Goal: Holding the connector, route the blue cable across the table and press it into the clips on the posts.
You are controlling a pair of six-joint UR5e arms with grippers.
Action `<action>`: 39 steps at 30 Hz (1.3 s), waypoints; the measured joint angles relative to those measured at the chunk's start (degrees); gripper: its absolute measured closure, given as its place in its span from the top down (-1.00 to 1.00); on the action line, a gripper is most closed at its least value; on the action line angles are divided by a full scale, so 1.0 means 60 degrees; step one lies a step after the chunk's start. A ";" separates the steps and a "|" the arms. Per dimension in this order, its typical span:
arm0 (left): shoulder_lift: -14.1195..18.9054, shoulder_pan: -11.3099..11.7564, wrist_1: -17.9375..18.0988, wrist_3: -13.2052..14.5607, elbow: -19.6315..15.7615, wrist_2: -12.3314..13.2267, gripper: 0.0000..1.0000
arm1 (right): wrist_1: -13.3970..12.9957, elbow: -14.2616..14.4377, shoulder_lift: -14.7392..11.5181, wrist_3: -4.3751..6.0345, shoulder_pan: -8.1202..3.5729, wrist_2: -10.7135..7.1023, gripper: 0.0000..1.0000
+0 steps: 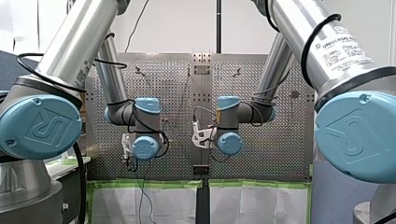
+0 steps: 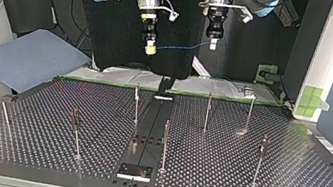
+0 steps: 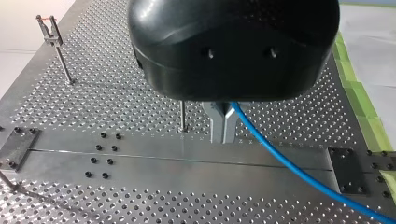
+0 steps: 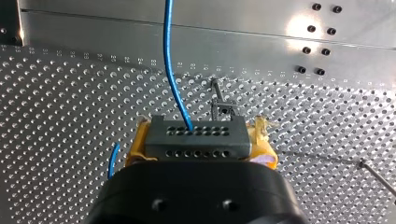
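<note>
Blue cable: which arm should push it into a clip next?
Probably left: my left gripper pinches the blue cable, a post showing right beside it; my right gripper only holds the connector.

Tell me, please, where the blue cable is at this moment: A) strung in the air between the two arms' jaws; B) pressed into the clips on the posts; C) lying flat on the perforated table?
A: in the top view the blue cable spans mid-air from the connector in my right arm's jaws to my left arm's jaws, above the posts, touching none.
</note>
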 joint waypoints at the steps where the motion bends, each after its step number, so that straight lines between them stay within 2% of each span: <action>1: 0.0000 0.0000 0.0000 0.0000 0.0000 0.0000 -1.00 | 0.0000 0.0000 0.0000 0.0000 0.0000 0.0000 -1.00; 14: 0.0000 0.0000 0.0000 0.0000 0.0000 0.0000 -1.00 | 0.0001 -0.0001 0.0001 -0.0002 0.0001 0.0002 -1.00; 17: -0.0054 0.0044 -0.0020 0.0046 0.0056 -0.0040 -1.00 | 0.0080 -0.0081 0.0079 -0.0081 0.0077 0.0082 -1.00; 22: -0.0398 0.0096 -0.0041 0.0108 0.0325 -0.0095 -1.00 | 0.0439 -0.0439 0.0438 -0.0248 0.0280 0.0439 -1.00; 27: -0.0586 0.0100 -0.0044 0.0116 0.0400 -0.0101 -1.00 | 0.0859 -0.0752 0.0858 -0.0274 0.0317 0.0858 -1.00; 33: -0.0612 0.0103 -0.0044 0.0117 0.0407 -0.0102 -1.00 | 0.1381 -0.0816 0.1239 -0.0278 0.0321 0.1370 -1.00; 39: -0.0614 0.0103 -0.0044 0.0117 0.0410 -0.0102 -1.00 | 0.1850 -0.0819 0.1285 -0.0278 0.0321 0.1526 -1.00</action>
